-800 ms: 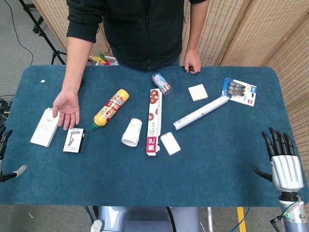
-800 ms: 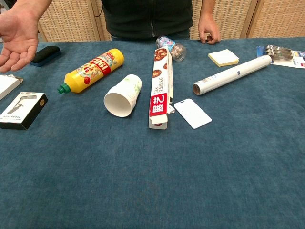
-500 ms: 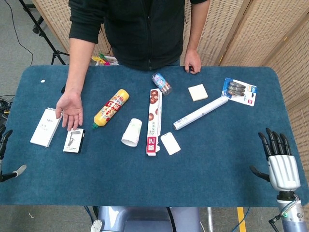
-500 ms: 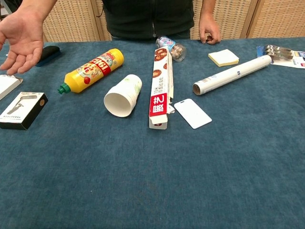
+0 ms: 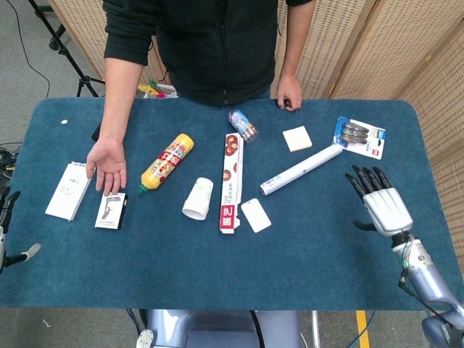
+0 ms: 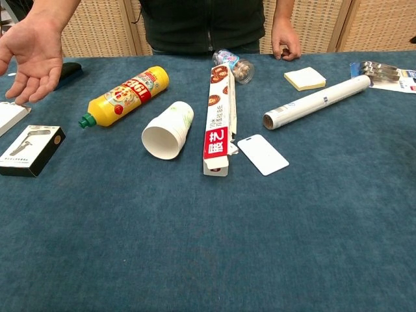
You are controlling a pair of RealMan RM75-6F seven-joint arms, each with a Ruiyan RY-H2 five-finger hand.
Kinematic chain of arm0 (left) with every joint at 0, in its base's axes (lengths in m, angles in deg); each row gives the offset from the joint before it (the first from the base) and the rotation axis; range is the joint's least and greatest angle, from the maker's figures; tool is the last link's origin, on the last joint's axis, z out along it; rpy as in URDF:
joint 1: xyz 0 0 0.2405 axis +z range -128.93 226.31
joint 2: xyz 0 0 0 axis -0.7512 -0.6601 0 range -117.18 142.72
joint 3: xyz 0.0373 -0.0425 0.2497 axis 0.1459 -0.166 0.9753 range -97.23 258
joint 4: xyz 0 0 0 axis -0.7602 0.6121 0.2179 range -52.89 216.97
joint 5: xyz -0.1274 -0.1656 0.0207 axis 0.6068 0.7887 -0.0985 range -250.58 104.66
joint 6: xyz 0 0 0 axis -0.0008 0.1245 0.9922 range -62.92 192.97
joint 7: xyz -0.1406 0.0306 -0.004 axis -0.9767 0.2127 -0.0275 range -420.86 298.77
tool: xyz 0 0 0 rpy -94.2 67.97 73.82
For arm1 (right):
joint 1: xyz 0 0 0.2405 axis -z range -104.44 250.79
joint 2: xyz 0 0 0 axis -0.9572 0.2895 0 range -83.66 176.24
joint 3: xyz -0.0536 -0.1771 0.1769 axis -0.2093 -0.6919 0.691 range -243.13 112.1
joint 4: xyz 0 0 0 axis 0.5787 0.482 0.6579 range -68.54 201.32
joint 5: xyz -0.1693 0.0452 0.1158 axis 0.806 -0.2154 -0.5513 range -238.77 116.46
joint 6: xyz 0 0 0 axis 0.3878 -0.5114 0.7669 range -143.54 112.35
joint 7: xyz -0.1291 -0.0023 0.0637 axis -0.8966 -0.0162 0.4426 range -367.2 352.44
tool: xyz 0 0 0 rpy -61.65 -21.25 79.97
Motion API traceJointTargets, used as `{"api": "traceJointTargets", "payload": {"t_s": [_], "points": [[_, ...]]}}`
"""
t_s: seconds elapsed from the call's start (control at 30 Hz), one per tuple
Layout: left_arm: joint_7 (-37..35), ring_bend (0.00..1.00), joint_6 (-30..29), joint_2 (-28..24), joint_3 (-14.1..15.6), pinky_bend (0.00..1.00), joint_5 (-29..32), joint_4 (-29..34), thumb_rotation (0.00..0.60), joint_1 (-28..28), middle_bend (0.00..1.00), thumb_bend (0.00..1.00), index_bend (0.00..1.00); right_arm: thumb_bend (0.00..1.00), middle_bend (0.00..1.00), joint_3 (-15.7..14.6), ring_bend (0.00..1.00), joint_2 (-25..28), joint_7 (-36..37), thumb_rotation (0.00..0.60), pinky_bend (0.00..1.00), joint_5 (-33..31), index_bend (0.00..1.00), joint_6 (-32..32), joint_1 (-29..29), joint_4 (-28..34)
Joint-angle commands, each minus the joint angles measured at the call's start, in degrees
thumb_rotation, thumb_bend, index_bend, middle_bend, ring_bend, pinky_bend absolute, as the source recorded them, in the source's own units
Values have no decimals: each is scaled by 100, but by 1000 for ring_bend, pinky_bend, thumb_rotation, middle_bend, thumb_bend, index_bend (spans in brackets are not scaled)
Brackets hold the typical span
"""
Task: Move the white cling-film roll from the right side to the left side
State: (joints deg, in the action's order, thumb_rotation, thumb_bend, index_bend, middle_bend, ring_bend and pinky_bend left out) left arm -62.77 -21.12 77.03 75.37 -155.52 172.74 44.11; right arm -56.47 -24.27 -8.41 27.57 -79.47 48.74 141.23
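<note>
Lying slantwise on the right half of the blue table point(image 5: 304, 246), the white roll point(image 5: 300, 170) is resting untouched. Hovering nearby, the right hand point(image 5: 382, 204) is spreading its fingers, holding nothing. Only a sliver of the left hand point(image 5: 6, 232) is showing, but it is open and holding nothing.

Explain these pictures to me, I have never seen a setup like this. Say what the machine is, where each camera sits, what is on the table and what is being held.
This is a two-armed robot with five-finger hands, steered by a person. The head view looks down on the blue table; the chest view looks across it from lower. The right hand is open, holding nothing, near the white cling-film roll, which it should move left. The left hand barely shows at the edge. Also lying there: a yellow bottle, a paper cup, a long carton, sticky notes. A person stands opposite.
</note>
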Motion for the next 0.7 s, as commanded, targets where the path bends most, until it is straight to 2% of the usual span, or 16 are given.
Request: {"api": "traceJointTargets", "payload": {"t_s": [0.03, 0.33, 0.53, 0.7], "points": [[39, 0, 88, 12, -34, 0, 89, -20, 600, -43, 0, 0, 0, 0, 0, 140, 0, -414, 44, 600, 0, -144, 60, 747, -676, -847], [146, 0, 330, 62, -113, 0, 338, -75, 600, -151, 0, 0, 0, 0, 0, -98, 0, -1265, 53, 600, 0, -32, 81, 1661, -1440, -2360], [270, 0, 460, 110, -160, 0, 494, -79, 600, -217, 0, 0, 0, 1, 0, -115, 0, -1959, 245, 600, 0, -174, 120, 2251, -1871, -3336], [393, 0, 596, 172, -209, 0, 656, -97, 600, -293, 0, 0, 0, 59, 19, -82, 0, -2683, 465, 600, 0, -240, 140, 2615, -2342, -4214]]}}
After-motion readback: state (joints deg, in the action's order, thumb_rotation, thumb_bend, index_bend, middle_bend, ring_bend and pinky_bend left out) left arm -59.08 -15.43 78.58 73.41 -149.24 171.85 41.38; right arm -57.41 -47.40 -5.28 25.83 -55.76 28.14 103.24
